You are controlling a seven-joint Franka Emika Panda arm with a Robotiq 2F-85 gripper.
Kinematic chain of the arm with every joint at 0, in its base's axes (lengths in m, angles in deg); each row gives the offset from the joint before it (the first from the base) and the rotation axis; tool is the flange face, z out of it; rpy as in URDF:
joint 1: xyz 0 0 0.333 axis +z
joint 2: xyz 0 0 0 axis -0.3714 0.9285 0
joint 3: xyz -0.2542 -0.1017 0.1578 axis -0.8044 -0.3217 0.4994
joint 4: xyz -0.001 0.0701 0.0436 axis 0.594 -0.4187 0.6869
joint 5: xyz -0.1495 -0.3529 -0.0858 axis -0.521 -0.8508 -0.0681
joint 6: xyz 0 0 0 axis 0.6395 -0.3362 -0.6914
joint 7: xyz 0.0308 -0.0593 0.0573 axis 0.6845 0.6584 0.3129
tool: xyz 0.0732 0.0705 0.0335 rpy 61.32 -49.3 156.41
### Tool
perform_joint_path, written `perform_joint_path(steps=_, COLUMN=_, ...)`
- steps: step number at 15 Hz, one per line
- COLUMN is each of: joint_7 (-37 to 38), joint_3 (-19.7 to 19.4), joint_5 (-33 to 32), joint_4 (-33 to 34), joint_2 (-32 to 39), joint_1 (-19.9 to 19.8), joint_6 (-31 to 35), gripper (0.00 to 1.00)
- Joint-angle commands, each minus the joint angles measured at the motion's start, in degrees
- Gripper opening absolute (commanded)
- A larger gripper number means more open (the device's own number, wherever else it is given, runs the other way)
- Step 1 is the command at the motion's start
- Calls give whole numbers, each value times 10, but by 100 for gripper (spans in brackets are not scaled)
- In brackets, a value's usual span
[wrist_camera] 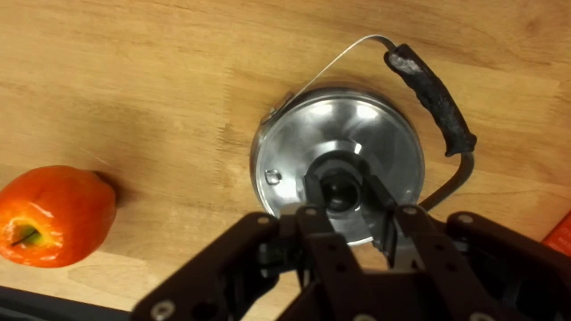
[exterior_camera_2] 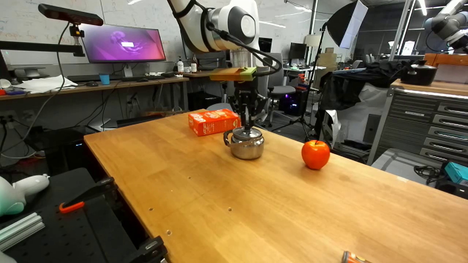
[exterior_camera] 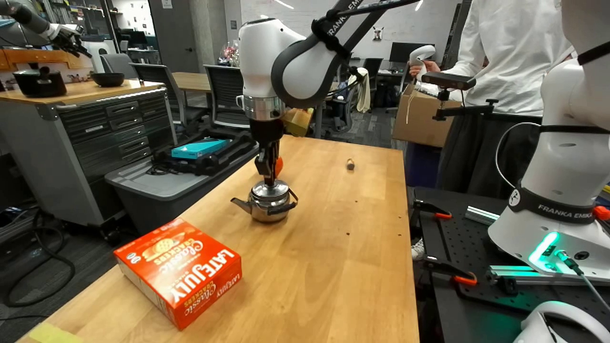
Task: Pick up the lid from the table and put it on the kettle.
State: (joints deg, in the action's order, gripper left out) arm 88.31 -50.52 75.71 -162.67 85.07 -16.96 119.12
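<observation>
The silver kettle (exterior_camera: 268,213) stands upright on the wooden table, in both exterior views (exterior_camera_2: 248,149). Its black handle grip (wrist_camera: 430,100) leans to the side in the wrist view. The round silver lid (wrist_camera: 308,129) lies flat over the kettle's top, and it shows there in both exterior views (exterior_camera: 270,190) (exterior_camera_2: 245,133). My gripper (wrist_camera: 341,189) points straight down, its fingers close on both sides of the lid's dark knob (wrist_camera: 341,192). The fingers stand about a knob's width apart and look shut on it. The rim contact between lid and kettle is partly hidden.
A red apple (exterior_camera_2: 316,155) sits near the kettle and shows in the wrist view (wrist_camera: 58,216). A red cracker box (exterior_camera: 181,267) lies on the kettle's other side. A small cylinder (exterior_camera: 350,164) lies farther along the table.
</observation>
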Motion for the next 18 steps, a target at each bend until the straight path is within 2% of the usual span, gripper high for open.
perform_joint_path(steps=1, joint_7=-19, joint_3=5, joint_5=21, joint_4=1, joint_2=6, joint_1=-2, joint_6=19, gripper=7)
perform_joint_path(steps=16, joint_7=-20, joint_3=-3, joint_5=26, joint_4=16, joint_2=17, joint_1=-2, joint_6=25, gripper=7)
perform_joint_path(steps=17, joint_7=-20, joint_3=-4, joint_5=26, joint_4=16, joint_2=18, joint_1=-2, joint_6=24, gripper=53)
perform_joint_path(steps=18, joint_7=-20, joint_3=-4, joint_5=25, joint_4=16, joint_2=18, joint_1=-1, joint_6=23, gripper=54)
